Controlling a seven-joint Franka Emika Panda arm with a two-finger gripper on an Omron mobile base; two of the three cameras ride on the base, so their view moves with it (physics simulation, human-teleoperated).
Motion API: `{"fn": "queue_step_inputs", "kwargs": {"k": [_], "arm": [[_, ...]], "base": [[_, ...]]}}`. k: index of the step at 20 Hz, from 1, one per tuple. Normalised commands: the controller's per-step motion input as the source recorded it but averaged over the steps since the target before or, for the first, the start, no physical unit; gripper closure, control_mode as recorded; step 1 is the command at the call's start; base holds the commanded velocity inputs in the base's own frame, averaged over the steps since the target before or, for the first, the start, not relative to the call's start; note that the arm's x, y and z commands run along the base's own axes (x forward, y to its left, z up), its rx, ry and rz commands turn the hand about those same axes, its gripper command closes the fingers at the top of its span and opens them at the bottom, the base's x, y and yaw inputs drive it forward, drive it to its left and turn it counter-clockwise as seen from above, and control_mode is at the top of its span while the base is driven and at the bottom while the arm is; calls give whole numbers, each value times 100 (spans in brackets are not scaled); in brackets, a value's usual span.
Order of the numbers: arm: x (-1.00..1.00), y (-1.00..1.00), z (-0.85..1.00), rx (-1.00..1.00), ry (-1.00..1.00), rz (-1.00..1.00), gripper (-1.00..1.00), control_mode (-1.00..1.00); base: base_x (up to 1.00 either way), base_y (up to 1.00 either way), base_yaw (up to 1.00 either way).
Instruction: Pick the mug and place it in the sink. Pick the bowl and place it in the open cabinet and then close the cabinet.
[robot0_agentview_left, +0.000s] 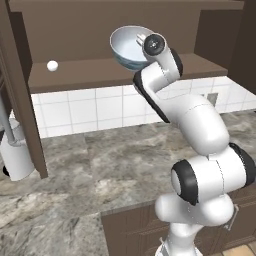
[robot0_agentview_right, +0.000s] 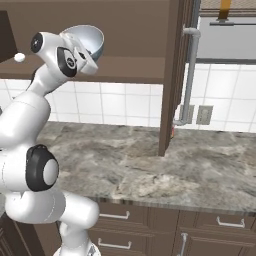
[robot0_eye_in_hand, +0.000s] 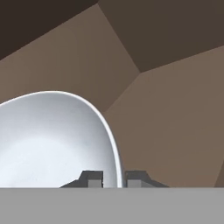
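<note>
The two-finger gripper (robot0_eye_in_hand: 113, 179) pinches the rim of the large round white bowl (robot0_agentview_left: 127, 47), held tilted at upper centre of the left base view, inside the dark brown wooden cabinet (robot0_agentview_left: 100, 75), just above its shelf.

A small white ball (robot0_agentview_left: 52, 65) lies on a brown shelf. Below it runs a white tiled wall (robot0_agentview_left: 90, 107) and a grey marbled counter (robot0_agentview_left: 100, 165). A white canister (robot0_agentview_left: 17, 155) stands at the counter's left end. Brown drawers (robot0_agentview_right: 200, 227) with metal handles sit under the counter. A grey outlet (robot0_agentview_right: 203, 114) is on the tiles beside a grey pipe (robot0_agentview_right: 189, 70).
</note>
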Motion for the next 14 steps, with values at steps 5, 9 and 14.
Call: {"fn": "queue_step_inputs", "kwargs": {"k": [5, 9, 14], "arm": [[0, 8, 18, 0, 0, 0, -100, -100], [0, 0, 24, 6, 0, 0, -100, -100], [0, 0, 24, 5, 0, 0, -100, -100]], "base": [[0, 0, 0], [0, 0, 0], [0, 0, 0]]}}
